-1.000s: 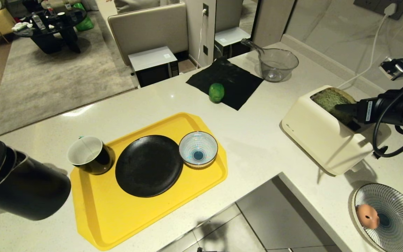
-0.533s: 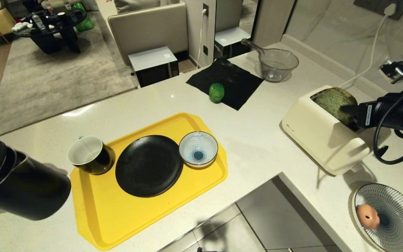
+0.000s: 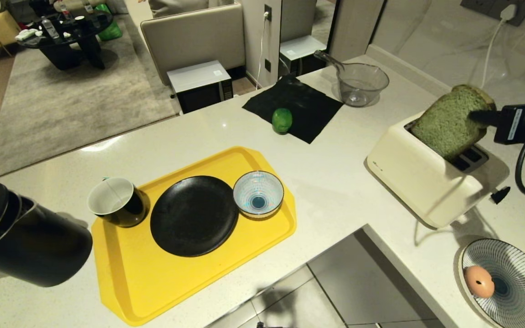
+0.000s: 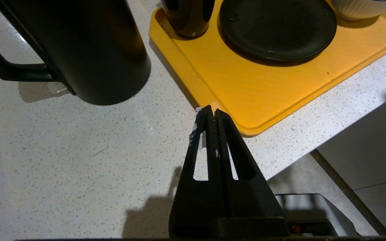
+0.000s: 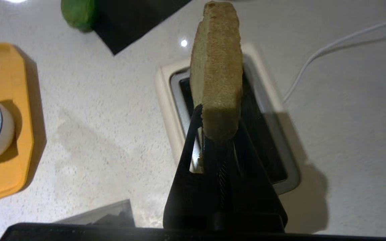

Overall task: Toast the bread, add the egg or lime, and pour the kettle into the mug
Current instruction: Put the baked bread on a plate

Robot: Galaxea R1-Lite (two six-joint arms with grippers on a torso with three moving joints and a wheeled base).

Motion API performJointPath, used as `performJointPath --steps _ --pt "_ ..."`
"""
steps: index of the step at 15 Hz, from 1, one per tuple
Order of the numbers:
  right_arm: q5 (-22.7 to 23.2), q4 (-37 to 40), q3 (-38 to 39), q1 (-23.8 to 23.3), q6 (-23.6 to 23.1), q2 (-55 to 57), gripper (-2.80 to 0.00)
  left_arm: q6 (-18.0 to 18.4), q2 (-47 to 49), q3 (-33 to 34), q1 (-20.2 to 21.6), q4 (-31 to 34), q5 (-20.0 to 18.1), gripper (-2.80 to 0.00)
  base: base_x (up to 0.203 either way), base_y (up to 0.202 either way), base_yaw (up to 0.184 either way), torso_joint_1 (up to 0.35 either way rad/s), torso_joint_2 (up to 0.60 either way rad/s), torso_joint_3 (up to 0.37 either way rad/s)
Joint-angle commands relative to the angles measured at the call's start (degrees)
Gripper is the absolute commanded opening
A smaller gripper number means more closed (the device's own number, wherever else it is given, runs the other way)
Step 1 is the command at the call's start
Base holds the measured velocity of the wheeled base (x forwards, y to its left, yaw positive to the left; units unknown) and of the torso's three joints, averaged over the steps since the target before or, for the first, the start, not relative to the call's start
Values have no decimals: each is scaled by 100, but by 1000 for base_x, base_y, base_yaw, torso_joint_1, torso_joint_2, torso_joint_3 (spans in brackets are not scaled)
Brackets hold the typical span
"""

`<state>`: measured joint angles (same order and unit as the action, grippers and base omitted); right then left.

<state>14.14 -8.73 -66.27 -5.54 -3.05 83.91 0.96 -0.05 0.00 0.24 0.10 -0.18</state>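
Observation:
The green-tinted bread [image 3: 449, 120] hangs tilted, mostly lifted out of the cream toaster [image 3: 408, 177], its lower corner still over the slot. My right gripper [image 3: 477, 116] is shut on the bread's upper edge; in the right wrist view the bread [image 5: 216, 67] stands out from the gripper [image 5: 218, 117] above the toaster's slot. The lime [image 3: 282, 120] lies at the edge of a black cloth. The egg [image 3: 479, 281] rests on a striped plate at the front right. The black kettle [image 3: 25, 241] stands front left, the mug [image 3: 116, 202] beside it on the tray. My left gripper [image 4: 212, 112] is shut and empty, over the counter by the tray's corner.
A yellow tray [image 3: 162, 291] carries a black plate [image 3: 194, 215] and a blue striped bowl [image 3: 258, 193]. A clear jug [image 3: 360, 84] stands to the right of the black cloth [image 3: 299, 102]. The striped plate [image 3: 517, 291] sits near the counter's front edge. The toaster's white cord runs to a wall socket.
My right gripper closed on the bread in the toaster and has risen, pulling the slice up out of the slot. The left arm has not moved.

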Motion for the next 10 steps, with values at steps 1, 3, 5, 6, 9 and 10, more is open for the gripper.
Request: performJointPath --steps 1,3,5,6,9,10 --pt "-212 -39 -63 -26 -3 -325 -280 1 -4 0 2 -1 1 -280 0 0 0 0 0 0" --pt "-433 -124 -36 -26 -3 -470 -280 1 -4 0 2 -1 1 -280 0 0 0 0 0 0" --pt "-523 -158 -39 -26 -15 -574 -280 1 -4 0 2 -1 1 -280 0 0 0 0 0 0" --pt "-708 -246 -28 -19 -11 -639 -280 1 -4 0 2 -1 1 -280 0 0 0 0 0 0" --pt "-781 -255 -60 -17 -26 -699 -280 1 -4 0 2 -1 1 -280 0 0 0 0 0 0" --pt "-791 -242 -71 -17 -22 -718 -280 1 -4 0 2 -1 1 -280 0 0 0 0 0 0"
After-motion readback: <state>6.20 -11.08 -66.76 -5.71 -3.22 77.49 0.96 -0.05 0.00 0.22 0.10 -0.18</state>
